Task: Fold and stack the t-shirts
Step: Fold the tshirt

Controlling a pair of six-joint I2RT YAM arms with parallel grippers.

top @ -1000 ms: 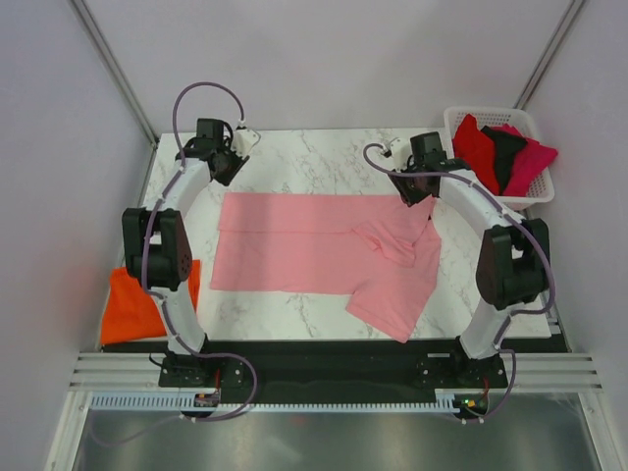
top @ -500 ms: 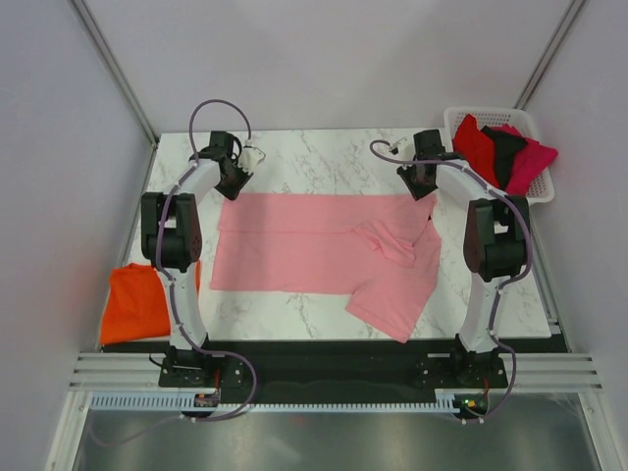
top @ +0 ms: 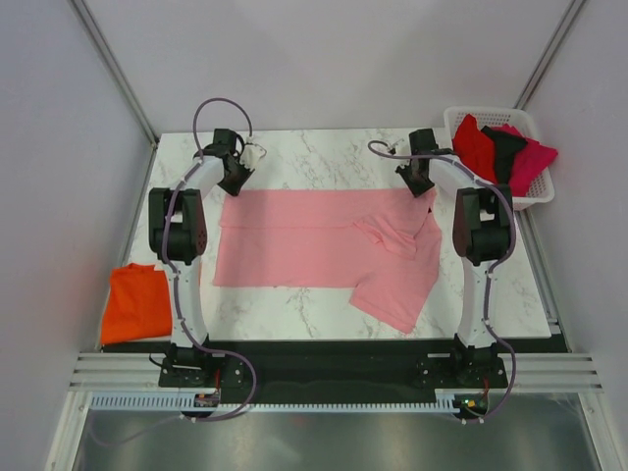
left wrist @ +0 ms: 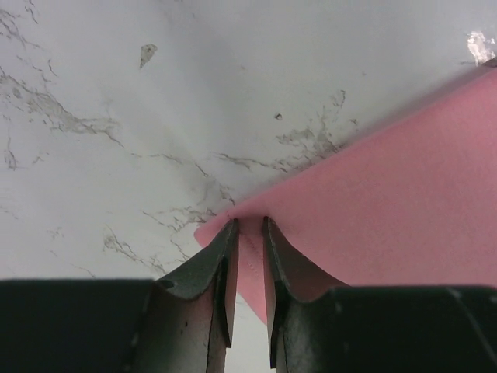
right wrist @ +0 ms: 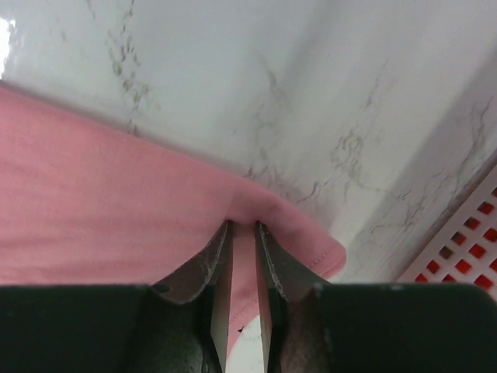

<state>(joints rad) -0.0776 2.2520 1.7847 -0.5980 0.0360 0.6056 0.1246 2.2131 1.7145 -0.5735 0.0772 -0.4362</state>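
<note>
The pink t-shirt (top: 314,240) is seen spread across the middle of the marble table (top: 324,157), with its lower right part lying doubled over and skewed toward 5 o'clock. At its 10 o'clock corner the left gripper (left wrist: 248,224) is closed on the cloth; a small peak of pink is pinched between the narrow jaws. At the 2 o'clock corner the right gripper (right wrist: 242,225) is likewise clamped on the hemmed edge, and the fabric is puckered up around it.

The shirt is judged light, limp and a little clingy on the stone. It can be expected to sag and crease wherever it is not held, so the two far corners are the sensible places to be taken, with both lifted evenly.

Now the count: five shirts are made out. One pink is on the table and one orange t-shirt (top: 137,302) lies at 8 o'clock on the table's corner. A red t-shirt (top: 478,147), a black t-shirt (top: 507,152) and a magenta t-shirt (top: 535,157) are heaped in the single white basket (top: 496,111) at 2 o'clock
</note>
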